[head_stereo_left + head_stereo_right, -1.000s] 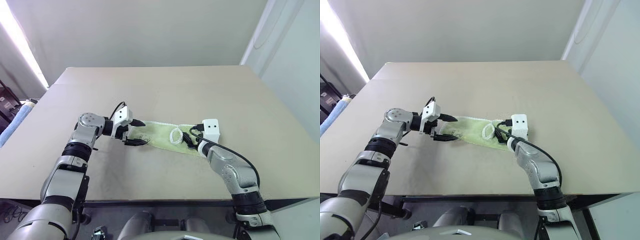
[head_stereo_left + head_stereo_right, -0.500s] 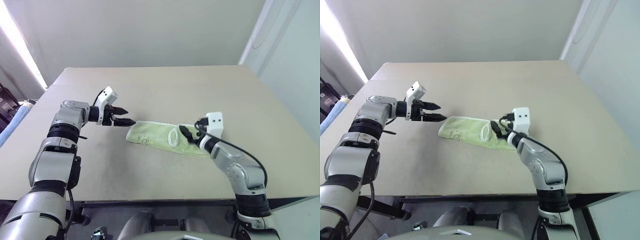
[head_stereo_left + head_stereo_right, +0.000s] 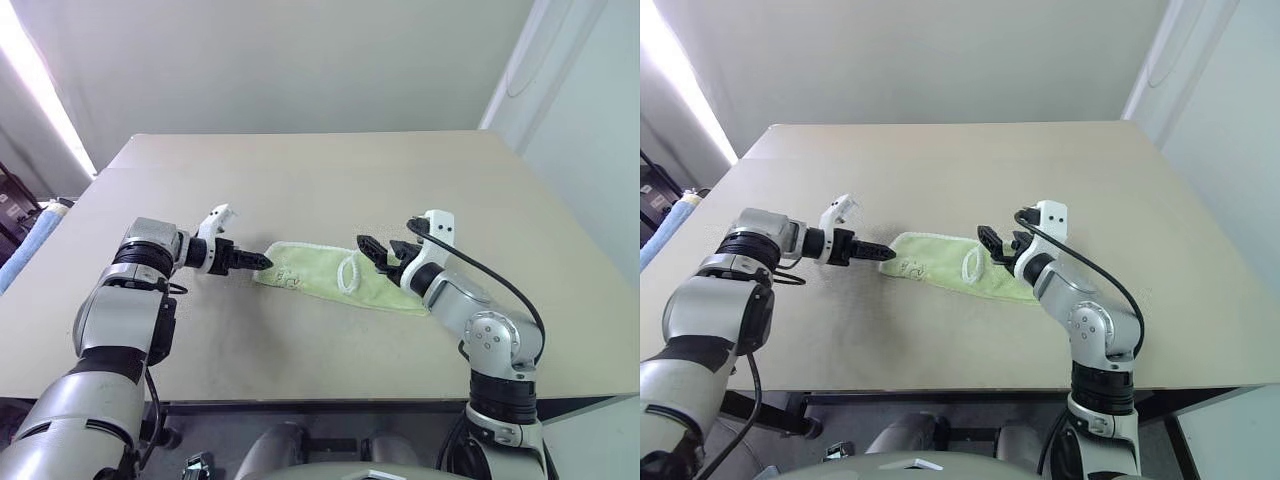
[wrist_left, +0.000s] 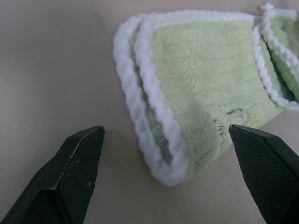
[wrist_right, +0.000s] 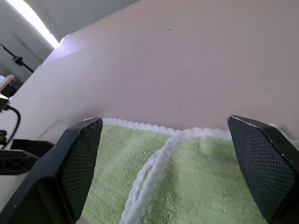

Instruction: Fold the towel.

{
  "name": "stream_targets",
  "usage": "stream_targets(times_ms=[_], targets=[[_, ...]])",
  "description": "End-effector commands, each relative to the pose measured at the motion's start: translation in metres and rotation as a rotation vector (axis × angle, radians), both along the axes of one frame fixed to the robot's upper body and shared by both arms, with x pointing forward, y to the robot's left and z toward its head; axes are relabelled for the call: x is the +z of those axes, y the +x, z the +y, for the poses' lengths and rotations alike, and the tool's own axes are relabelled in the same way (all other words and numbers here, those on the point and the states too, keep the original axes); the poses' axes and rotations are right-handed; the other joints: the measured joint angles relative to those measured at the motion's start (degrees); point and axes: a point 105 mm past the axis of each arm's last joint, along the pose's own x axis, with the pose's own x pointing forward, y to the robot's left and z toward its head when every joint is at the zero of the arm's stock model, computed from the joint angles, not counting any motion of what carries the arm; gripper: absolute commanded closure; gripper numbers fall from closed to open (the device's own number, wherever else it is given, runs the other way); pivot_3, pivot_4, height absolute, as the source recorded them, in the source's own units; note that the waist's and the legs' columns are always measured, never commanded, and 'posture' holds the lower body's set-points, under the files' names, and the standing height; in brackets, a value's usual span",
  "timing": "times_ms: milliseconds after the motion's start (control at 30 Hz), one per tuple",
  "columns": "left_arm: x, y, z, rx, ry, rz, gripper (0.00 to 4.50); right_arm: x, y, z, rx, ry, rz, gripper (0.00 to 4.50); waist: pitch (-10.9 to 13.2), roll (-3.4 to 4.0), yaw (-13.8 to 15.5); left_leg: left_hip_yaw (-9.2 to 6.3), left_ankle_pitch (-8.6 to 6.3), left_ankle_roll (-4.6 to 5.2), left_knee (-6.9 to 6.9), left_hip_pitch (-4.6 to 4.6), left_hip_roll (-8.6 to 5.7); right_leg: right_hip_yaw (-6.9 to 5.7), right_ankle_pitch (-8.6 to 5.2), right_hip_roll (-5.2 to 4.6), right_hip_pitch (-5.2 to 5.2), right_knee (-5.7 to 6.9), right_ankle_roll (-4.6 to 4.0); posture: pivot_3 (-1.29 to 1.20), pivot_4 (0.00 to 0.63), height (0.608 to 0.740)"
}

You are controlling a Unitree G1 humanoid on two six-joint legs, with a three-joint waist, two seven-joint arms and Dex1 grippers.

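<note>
The towel (image 3: 330, 279), light green with white stitched edging, lies as a folded strip in the middle of the table (image 3: 320, 190). A white loop (image 3: 350, 271) rests on its right half. My left gripper (image 3: 258, 261) is low at the towel's left end and points at it. In the left wrist view its open fingers (image 4: 74, 172) frame the doubled edge of the towel (image 4: 205, 84). My right gripper (image 3: 375, 250) hovers just above the towel's right half, open and holding nothing. Its fingers (image 5: 77, 158) straddle the towel (image 5: 196, 191) in the right wrist view.
A blue cloth roll (image 3: 27, 245) lies off the table's left side. The table's front edge (image 3: 320, 400) runs close below the towel. A wall (image 3: 590, 130) stands to the right.
The left gripper pulled away from the towel's left end, rolled over, and came back low beside it. The right gripper lifted off the towel's right half and turned.
</note>
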Motion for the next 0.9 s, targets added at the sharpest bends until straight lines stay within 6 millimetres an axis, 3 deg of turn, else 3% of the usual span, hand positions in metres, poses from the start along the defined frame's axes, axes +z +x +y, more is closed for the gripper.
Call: stream_targets(times_ms=[33,267,600,700,900], targets=[[0.009,0.004,-0.011,0.011,-0.051,0.007,0.00,0.019,0.000,0.000,-0.006,0.021,-0.057,0.04,0.0,0.00,0.0,0.00,0.00,0.00,0.00,0.00,0.00,0.00,0.00,0.00,0.00,0.00,0.00,0.00,0.000,0.706],[0.000,-0.002,-0.024,-0.008,-0.070,0.062,0.00,0.027,-0.007,0.002,0.040,0.031,-0.107,0.04,0.0,0.00,0.3,0.00,0.00,0.00,0.01,0.00,-0.04,0.00,0.00,-0.05,0.02,0.00,0.00,0.00,0.000,0.706],[0.006,-0.003,-0.031,-0.046,-0.100,0.051,0.00,0.022,-0.053,0.007,0.357,-0.237,-0.204,0.04,0.0,-0.02,0.2,0.01,-0.01,0.00,-0.01,-0.04,-0.11,-0.04,0.00,-0.15,0.03,-0.09,0.06,0.00,0.000,0.706],[0.008,-0.001,-0.030,-0.048,-0.100,0.035,0.55,0.020,-0.063,0.002,0.411,-0.309,-0.225,0.00,0.1,-0.17,0.2,0.01,-0.01,-0.01,0.00,-0.09,-0.11,-0.06,-0.03,-0.17,0.03,-0.12,0.09,0.00,0.000,0.706],[0.011,0.002,-0.027,-0.043,-0.100,0.001,2.68,0.015,-0.070,-0.017,0.442,-0.414,-0.216,0.00,0.3,-0.42,0.1,0.01,-0.01,-0.01,0.02,-0.16,-0.11,-0.08,-0.03,-0.20,0.01,-0.17,0.09,0.00,0.000,0.706]])
